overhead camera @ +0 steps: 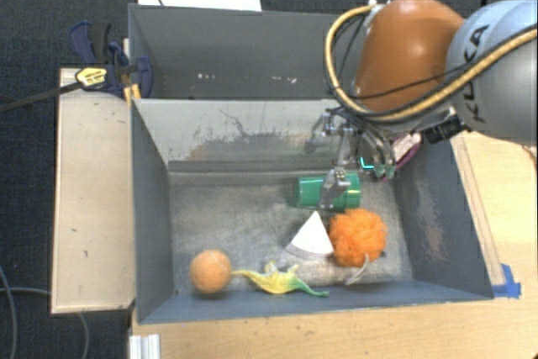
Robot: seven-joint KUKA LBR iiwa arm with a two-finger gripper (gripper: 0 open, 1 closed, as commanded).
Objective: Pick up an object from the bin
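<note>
My gripper (339,181) hangs below the arm's orange cover at the bin's right middle. Its lower end sits right over a green cylinder-like thing (319,191) that lies on its side on the bin floor. Whether it touches or grips that green thing cannot be told from this angle. Just in front of the green thing lie a white wedge-shaped piece (311,240) and a fuzzy orange ball (358,236), side by side and touching.
A smooth tan-orange ball (210,271) rests near the front left corner. A yellow-green toy lizard (277,281) stretches along the front wall. The bin's back left floor is bare metal. The arm and its cables overhang the right rear corner.
</note>
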